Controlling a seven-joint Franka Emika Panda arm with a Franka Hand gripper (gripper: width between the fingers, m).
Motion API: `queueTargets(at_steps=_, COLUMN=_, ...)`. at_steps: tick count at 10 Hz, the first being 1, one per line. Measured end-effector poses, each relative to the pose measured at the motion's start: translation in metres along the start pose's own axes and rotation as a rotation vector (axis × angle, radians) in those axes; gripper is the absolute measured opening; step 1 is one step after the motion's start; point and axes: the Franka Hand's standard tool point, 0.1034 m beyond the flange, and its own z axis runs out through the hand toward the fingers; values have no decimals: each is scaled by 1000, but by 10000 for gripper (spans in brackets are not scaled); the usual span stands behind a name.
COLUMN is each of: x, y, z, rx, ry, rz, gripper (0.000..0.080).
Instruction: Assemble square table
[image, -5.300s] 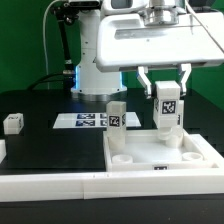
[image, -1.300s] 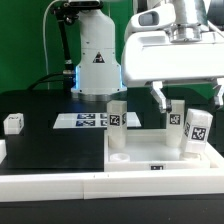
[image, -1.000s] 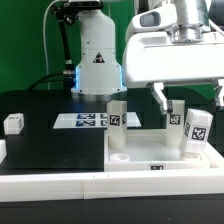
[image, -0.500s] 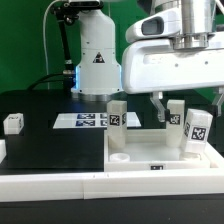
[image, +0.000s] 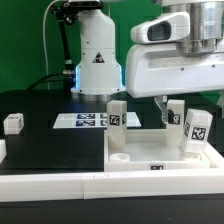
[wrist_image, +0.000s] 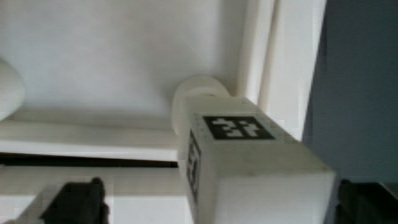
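Observation:
The white square tabletop (image: 150, 150) lies flat with its raised rim up, at the front right of the exterior view. Three white tagged legs stand in it: one at its back left (image: 117, 125), one at the back (image: 176, 112) and one leaning at the front right (image: 198, 133). A further leg (image: 13, 123) lies loose at the exterior view's far left. My gripper (image: 190, 103) hangs open just above the front right leg, touching nothing. In the wrist view that leg (wrist_image: 240, 150) stands between my dark fingers (wrist_image: 71, 205), apart from both.
The marker board (image: 85, 121) lies flat behind the tabletop. A long white border bar (image: 55, 183) runs along the table's front edge. The arm's white base (image: 95, 60) stands at the back. Black table surface (wrist_image: 356, 60) shows beside the tabletop's rim.
My gripper has let go of the front right leg and moved down and sideways over the last few seconds. The leg leans to the side in the tabletop's corner.

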Motion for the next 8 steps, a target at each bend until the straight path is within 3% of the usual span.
queueTargets(at_steps=1, x=0, y=1, z=0, rx=0, ry=0, rz=-1, gripper=626)
queueTargets(at_steps=2, x=0, y=1, z=0, rx=0, ry=1, rz=0, gripper=455)
queueTargets(at_steps=3, x=0, y=1, z=0, rx=0, ry=1, rz=0, gripper=455)
queueTargets(at_steps=4, x=0, y=1, z=0, rx=0, ry=1, rz=18, gripper=289)
queueTargets(at_steps=8, x=0, y=1, z=0, rx=2, ry=1, rz=126, gripper=290)
